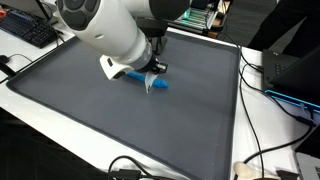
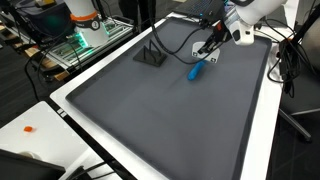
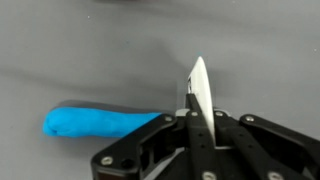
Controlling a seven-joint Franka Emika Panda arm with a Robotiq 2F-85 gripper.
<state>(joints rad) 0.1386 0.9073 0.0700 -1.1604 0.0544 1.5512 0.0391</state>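
A bright blue clay-like roll is on the dark grey mat [image 1: 120,120]. In the wrist view a pale flat scraper sticks out between the two black fingers of my gripper [image 3: 200,112], which is shut on it, and the blue roll runs off to the left. In both exterior views the gripper [image 1: 155,68] [image 2: 208,52] points down over the roll [image 1: 148,80] [image 2: 196,71] near the mat's far side. Whether the scraper rests on the mat or hangs just above it, I cannot tell.
A white border [image 2: 90,110] frames the mat. A small black stand [image 2: 150,55] sits on the mat near one edge. A keyboard [image 1: 25,30] and cables [image 1: 262,95] lie beyond the border. A small orange object [image 2: 30,129] lies on the white table.
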